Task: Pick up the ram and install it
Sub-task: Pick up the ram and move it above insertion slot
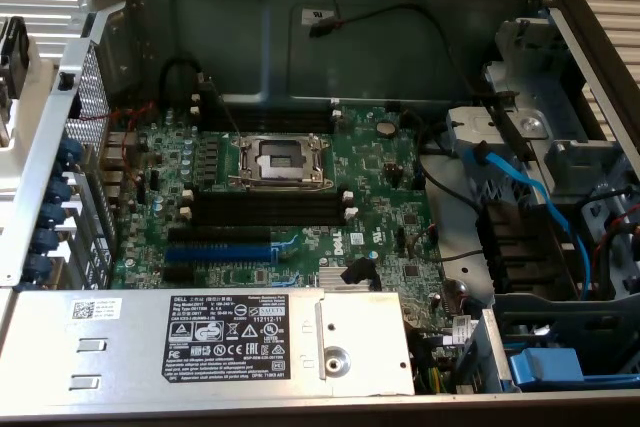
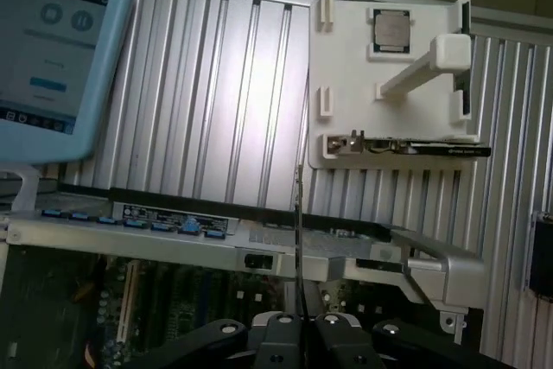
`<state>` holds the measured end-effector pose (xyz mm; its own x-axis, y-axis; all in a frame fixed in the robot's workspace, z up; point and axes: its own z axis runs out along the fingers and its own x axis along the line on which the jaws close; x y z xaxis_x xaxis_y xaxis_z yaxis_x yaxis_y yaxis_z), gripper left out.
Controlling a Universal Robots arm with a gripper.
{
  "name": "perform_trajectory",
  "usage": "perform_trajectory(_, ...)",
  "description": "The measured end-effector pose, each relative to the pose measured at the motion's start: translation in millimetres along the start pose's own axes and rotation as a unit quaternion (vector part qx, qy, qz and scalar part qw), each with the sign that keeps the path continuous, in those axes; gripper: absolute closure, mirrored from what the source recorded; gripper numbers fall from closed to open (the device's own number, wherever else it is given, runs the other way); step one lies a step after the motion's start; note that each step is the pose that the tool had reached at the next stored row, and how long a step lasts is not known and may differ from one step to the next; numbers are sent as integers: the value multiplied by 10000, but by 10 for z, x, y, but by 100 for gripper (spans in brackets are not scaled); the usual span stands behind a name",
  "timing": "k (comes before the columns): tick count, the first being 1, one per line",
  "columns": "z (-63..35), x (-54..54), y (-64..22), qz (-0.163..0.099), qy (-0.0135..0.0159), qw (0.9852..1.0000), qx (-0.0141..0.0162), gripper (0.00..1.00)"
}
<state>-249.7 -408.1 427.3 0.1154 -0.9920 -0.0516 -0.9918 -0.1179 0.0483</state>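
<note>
Fingers (image 2: 298, 334) pinching ram (image 2: 298, 239) edge-on, stick rising upright from between fingertips, above motherboard (image 2: 173, 300).

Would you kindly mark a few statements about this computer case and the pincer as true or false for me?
1. The black memory slots are empty. True.
2. The pincer is shut on the ram, seen edge-on. True.
3. A cooler covers the processor socket. False: the socket is uncovered.
4. The ram sits in the blue slot. False: that slot is empty; the pincer holds the ram.
5. The tablet has a red frame. False: the frame is light blue.
</note>
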Motion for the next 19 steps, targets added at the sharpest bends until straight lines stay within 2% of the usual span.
perform_trajectory(12, -31, 70, -535, 0, 0, 10000, 0, 88)
perform_trajectory(19, -45, 121, -763, 0, -3, 10000, 1, 88)
